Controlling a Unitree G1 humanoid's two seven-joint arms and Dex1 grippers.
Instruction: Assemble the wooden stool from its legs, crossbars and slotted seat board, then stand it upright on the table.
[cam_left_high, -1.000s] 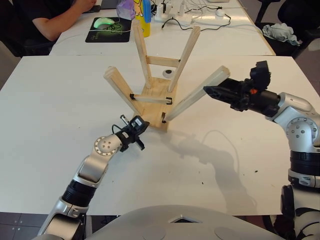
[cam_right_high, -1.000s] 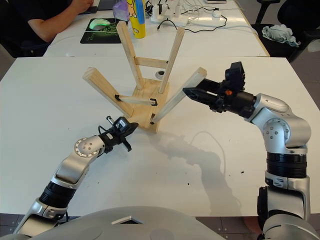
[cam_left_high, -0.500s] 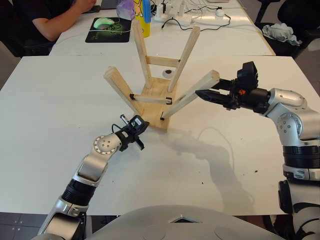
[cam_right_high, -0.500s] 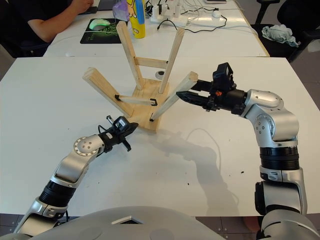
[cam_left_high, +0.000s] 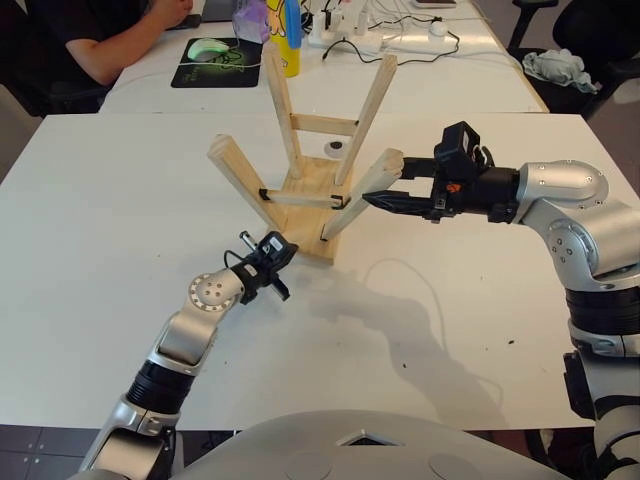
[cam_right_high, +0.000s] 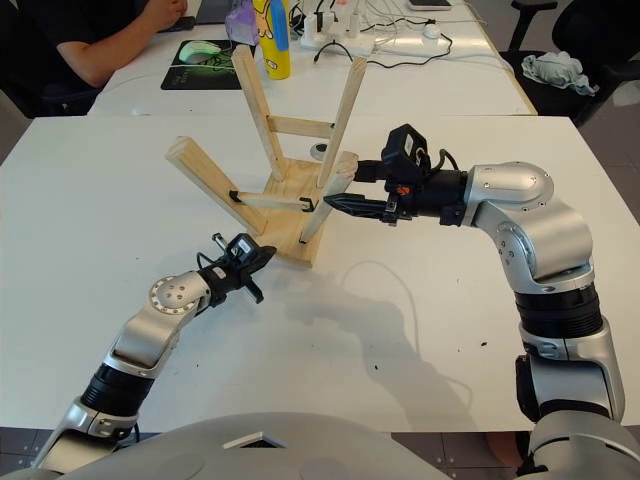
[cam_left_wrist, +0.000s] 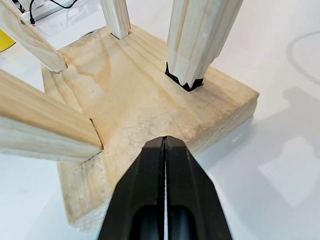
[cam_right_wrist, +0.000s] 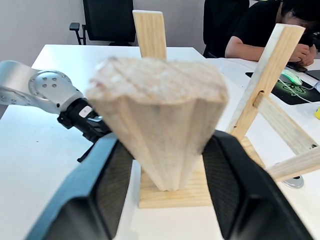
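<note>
The wooden stool lies upside down on the white table (cam_left_high: 110, 240), with its seat board (cam_left_high: 312, 215) flat and its legs in the air. Two back legs (cam_left_high: 283, 100) are joined by a crossbar (cam_left_high: 325, 123). A left leg (cam_left_high: 235, 170) slants outward. My right gripper (cam_left_high: 375, 197) is shut on the top end of the right leg (cam_right_wrist: 160, 110), which sits between its fingers (cam_right_wrist: 112, 180). My left gripper (cam_left_wrist: 164, 142) is shut, with nothing in it. Its tip is at the near edge of the seat board (cam_left_wrist: 130, 95), low over the table.
On the table behind stand a yellow bottle (cam_left_high: 290, 45), a mouse on a dark pad (cam_left_high: 210, 50) and cables (cam_left_high: 380, 30). A cloth (cam_left_high: 560, 65) lies at the back right. A small round object (cam_left_high: 335, 147) sits behind the stool. Open tabletop lies in front and to the right.
My right gripper has moved left toward the stool with the leg's end in it, and the leg now stands steeper. The left arm has stayed still.
</note>
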